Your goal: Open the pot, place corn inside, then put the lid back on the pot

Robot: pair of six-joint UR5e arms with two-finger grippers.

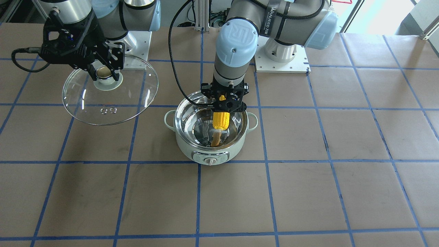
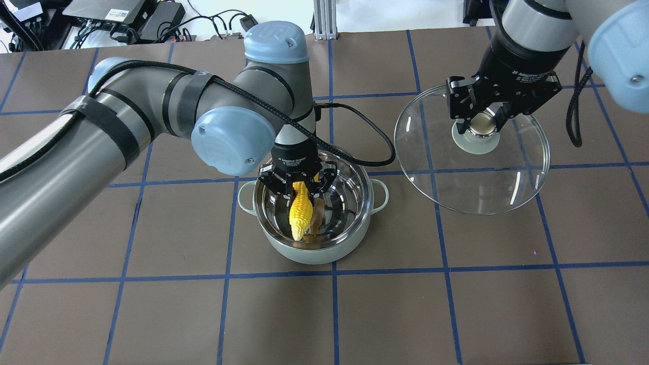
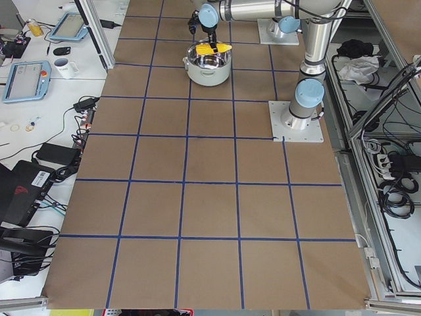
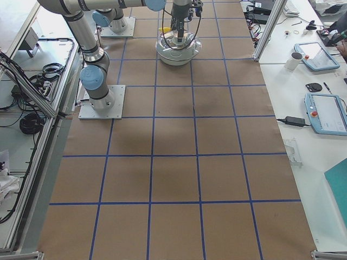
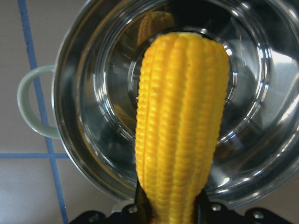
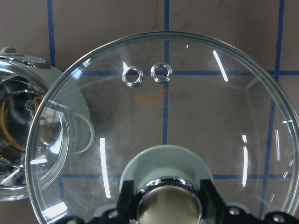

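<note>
Front-facing, not overhead: dial [image 1: 210, 160] on pot [image 1: 184, 145]

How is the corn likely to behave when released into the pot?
The corn is probably stiff: it juts straight from the left gripper without sagging. Round and tapered, it will likely roll on the pot's smooth steel floor. Its ridged kernels should resist slipping.

The brown, blue-gridded table [image 1: 308, 192] carries the pot [image 1: 187, 145], apparently astride a tape line [image 1: 198, 199].
</note>
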